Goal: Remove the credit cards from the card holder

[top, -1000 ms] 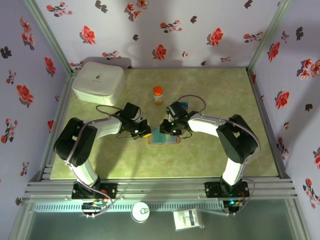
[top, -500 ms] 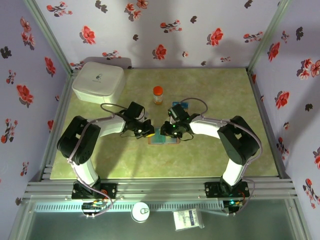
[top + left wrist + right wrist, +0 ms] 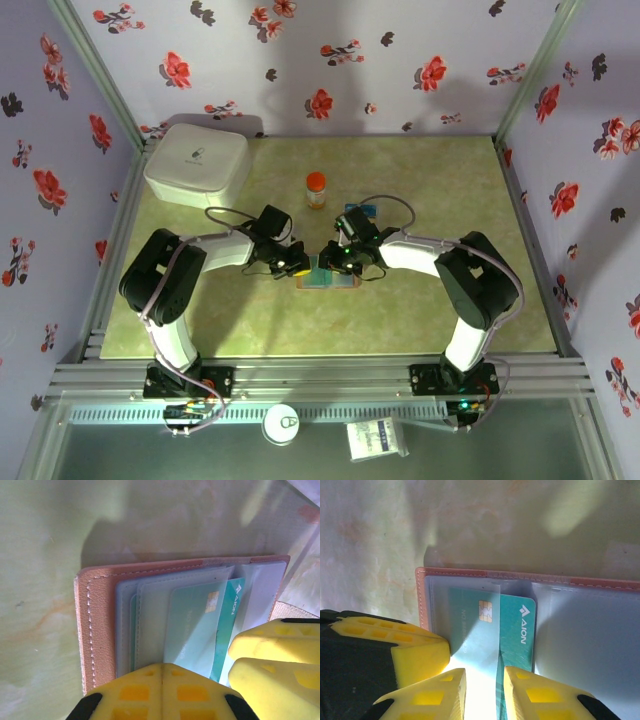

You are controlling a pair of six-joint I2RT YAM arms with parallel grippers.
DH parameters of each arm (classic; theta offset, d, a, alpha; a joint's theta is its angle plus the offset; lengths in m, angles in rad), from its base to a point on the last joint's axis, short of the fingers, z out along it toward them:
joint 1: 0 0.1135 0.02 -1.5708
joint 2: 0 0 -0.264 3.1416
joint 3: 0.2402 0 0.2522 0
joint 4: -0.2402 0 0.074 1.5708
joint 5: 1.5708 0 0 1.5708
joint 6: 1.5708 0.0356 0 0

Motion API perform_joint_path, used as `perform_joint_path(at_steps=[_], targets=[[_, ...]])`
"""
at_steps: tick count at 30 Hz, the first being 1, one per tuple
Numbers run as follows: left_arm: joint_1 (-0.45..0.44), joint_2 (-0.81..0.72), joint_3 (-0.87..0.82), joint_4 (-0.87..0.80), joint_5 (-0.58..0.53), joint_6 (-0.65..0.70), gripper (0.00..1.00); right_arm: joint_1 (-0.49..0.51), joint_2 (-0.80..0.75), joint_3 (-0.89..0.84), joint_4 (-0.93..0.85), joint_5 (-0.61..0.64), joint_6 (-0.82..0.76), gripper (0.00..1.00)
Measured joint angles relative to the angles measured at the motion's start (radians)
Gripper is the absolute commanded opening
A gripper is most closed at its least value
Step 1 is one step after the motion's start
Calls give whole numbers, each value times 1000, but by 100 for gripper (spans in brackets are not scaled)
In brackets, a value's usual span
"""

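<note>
The card holder [image 3: 327,279] lies open and flat on the green table [image 3: 420,180], in the lower middle of the top view, with both grippers meeting above it. In the left wrist view its reddish leather border runs down the left side, and the clear grey-blue sleeves fill the inside.

A teal card [image 3: 517,625] with a gold chip sits in one sleeve, partly under the clear leaf and with its right part uncovered. I judge that it is not yet taken out.

The left gripper [image 3: 162,690] is clenched, its two yellow fingers pressed together with nothing between them. It rests at the left edge of the holder. I think it is placed there to pin the holder down, so that the holder does not slide when a card is pulled.

The right gripper [image 3: 484,695] comes in from the bottom of its own view. Its jaws stand a little apart, and the edge of the clear leaf and the card's near end show in the gap. I cannot tell if they really pinch anything. This position seems chosen to catch the end of the card and draw it out along the sleeve.

Above the right gripper in the top view lies a small blue thing [image 3: 363,209], maybe a card already out, but it is too small to be sure.
</note>
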Motion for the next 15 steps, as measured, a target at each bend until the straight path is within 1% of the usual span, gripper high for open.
perform_joint_path(at_steps=[4,9,15], targets=[[0,0,2,-4,0,3,0,0,2,-5,1,-6,0,24],[0,0,5,-11,-4,3,0,0,31,-5,14,-34,0,24],[0,0,6,-15,-8,3,0,0,32,0,1,-19,-5,24]])
